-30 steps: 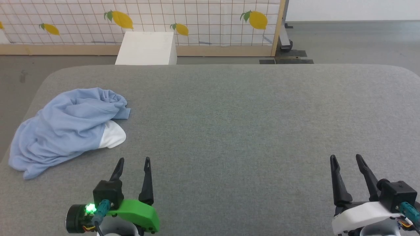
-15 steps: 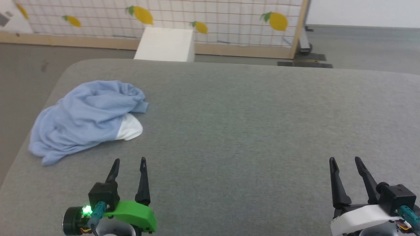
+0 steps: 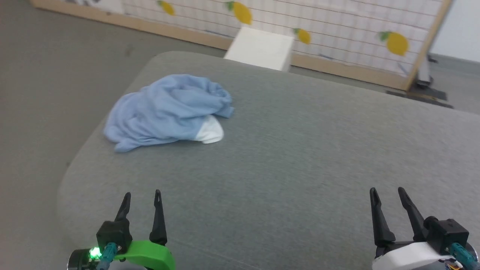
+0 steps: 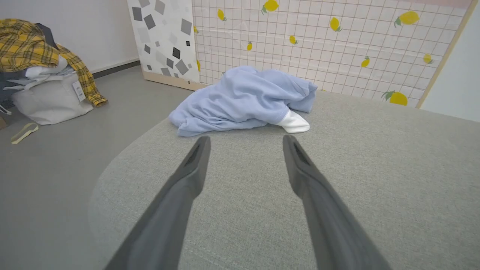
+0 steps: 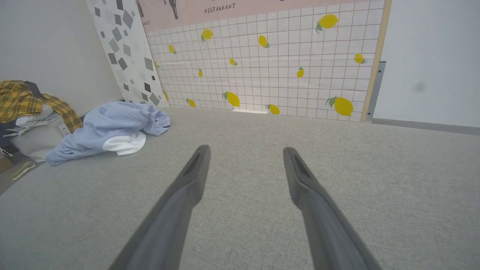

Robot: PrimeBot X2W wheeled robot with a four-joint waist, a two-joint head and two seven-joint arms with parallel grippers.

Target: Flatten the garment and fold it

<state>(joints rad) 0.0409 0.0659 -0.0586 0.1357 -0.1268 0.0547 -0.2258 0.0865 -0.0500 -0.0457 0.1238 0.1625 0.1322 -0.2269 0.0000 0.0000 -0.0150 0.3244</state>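
Note:
The garment (image 3: 168, 108) is a light-blue crumpled heap with a white patch sticking out on its near right side, lying at the far left of the grey padded table (image 3: 300, 150). In the left wrist view the garment (image 4: 243, 99) lies straight ahead, beyond the fingertips. The right wrist view has the garment (image 5: 108, 129) off to the left. My left gripper (image 3: 141, 195) stands open near the table's front left edge, well short of the cloth, with nothing between its fingers. Near the front right, my right gripper (image 3: 386, 191) is open and empty too.
A white box (image 3: 260, 48) stands on the floor behind the table, in front of a lemon-patterned tiled panel (image 3: 337, 26). A pile of clothes with a yellow plaid shirt (image 4: 33, 56) lies on the floor to the left. The table's left edge is close to the garment.
The head camera has turned left, so the whole scene has shifted right in the picture. The garment lies as before, and both grippers stay open and low.

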